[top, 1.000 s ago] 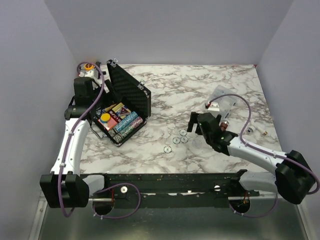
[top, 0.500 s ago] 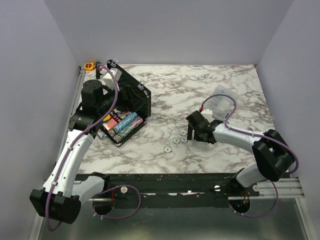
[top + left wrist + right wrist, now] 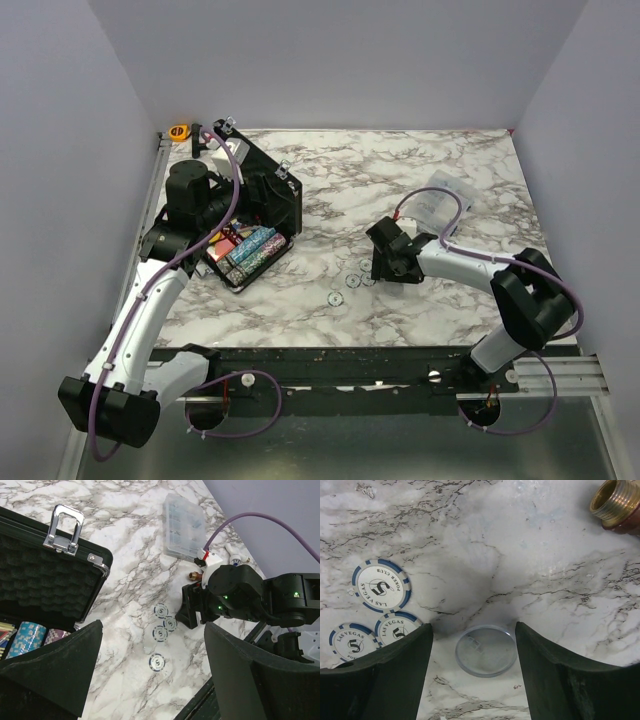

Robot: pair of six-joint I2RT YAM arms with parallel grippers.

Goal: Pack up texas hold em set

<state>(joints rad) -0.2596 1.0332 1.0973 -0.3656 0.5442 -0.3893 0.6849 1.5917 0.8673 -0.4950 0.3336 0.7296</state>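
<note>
The case (image 3: 262, 190) stands open at the far left of the table (image 3: 430, 165), lid raised. Its long side runs on a diagonal from far left to near right, and rows of chips (image 3: 252, 250) show in its base. Four loose chips (image 3: 159, 633) with blue and white edges lie flat in a small cluster on the marble, well apart from the case on its right. Just right of that cluster lies a clear disc (image 3: 485, 650), also flat; being round, it offers no long axis to align with. The right gripper (image 3: 473, 630) is set low directly over this disc, fingers spread with one on either side and a visible gap only at the left one, so nothing is pinched yet. In my judgement the coming move turns on that straddle: the disc is centred enough for a straight close. The nearest blue chips sit close outside the left finger and may be nudged. The left gripper (image 3: 152, 627) hangs above the case's near right edge, spread wide and holding nothing. It is the nearer arm to the case, and the right arm the nearer to the loose pieces. A brass fitting (image 3: 615, 504) and a clear compartment box lie beyond the right gripper. From above, the left arm covers much of the case's interior and the disc cannot be made out. In the right wrist view one chip is partly cut off by the finger. The faint mark on the disc is illegible.
</note>
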